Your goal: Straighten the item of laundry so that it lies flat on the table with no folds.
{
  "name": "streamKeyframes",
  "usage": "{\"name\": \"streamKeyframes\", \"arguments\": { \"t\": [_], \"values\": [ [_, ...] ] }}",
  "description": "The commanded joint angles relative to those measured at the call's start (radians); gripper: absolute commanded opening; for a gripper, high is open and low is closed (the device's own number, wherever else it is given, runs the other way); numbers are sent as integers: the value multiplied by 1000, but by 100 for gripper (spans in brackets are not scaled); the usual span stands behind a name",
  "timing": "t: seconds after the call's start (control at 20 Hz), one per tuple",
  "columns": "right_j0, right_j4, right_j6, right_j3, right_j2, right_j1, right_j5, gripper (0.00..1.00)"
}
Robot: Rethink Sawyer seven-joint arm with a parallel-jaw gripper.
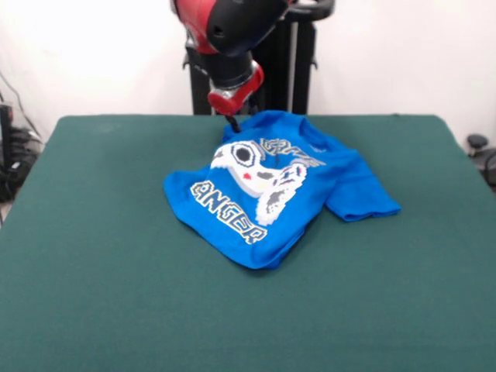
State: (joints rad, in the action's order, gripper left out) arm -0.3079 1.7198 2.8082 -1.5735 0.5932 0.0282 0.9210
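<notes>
The item of laundry (333, 174), a bright blue T-shirt with a white print and partly hidden lettering, lies crumpled near the middle of the green table (93, 263). Its body is folded over itself, and one sleeve (368, 200) sticks out to the right. My gripper (232, 124) comes down from the red arm over the shirt's far left edge. It is open above the cloth there, which rises toward it in a small peak.
The black pedestal (298, 70) stands behind the table's far edge. Dark cables and gear (12, 155) sit off the table at the left, and a dark object (480, 151) at the right. Green table surface surrounds the shirt on all sides but the far one.
</notes>
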Motion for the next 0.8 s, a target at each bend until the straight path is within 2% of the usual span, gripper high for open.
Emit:
{"name": "streamKeyframes", "arguments": {
  "t": [0.05,0.3,0.6,0.8],
  "values": [
    [39,-14,-190,-53,-46,62,-129,100],
    [41,7,-198,-68,-52,71,-144,100],
    [88,15,-260,-92,-83,72,-190,100],
    [92,36,-247,-91,-96,73,-204,100]
  ]
}}
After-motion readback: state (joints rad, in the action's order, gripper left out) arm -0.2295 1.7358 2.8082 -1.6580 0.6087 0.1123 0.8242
